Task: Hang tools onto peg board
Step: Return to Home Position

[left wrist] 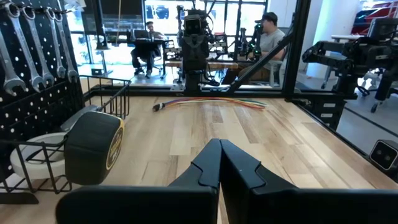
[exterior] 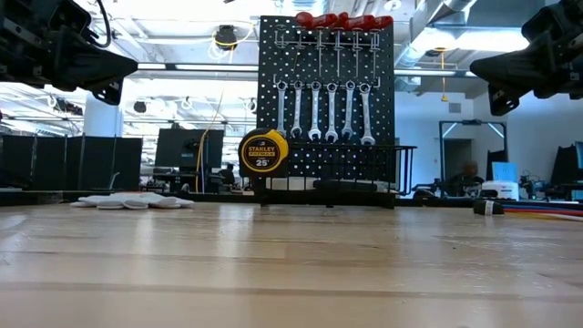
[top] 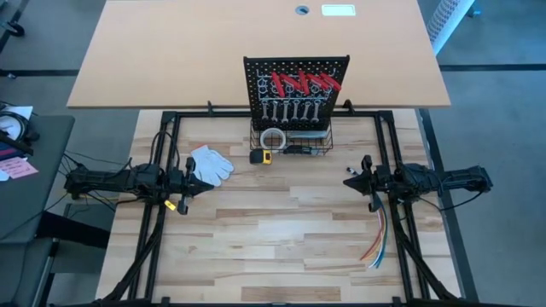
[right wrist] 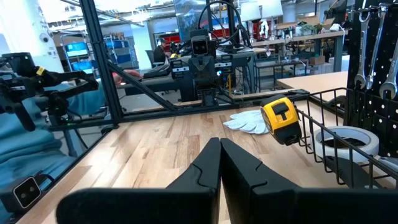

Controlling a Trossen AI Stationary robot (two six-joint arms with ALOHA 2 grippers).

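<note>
Tools: red-handled set (top: pixel 303 83) and silver wrenches (top: pixel 292 109), all hung on peg board (top: pixel 256 72), upright at far centre of table (top: pixel 281 247). Left gripper (left wrist: pixel 219 143), right gripper (right wrist: pixel 219 142): fingers clenched, empty, flanking the board, well apart. Homing advice: withdraw level, clear of basket (top: pixel 331 141).

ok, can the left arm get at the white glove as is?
Probably yes: the white glove lies uncovered on the tabletop close to the left gripper, with nothing between them; that gripper is shut, though.

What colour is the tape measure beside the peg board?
The tape measure is yellow and black, clearest in the low view.
</note>
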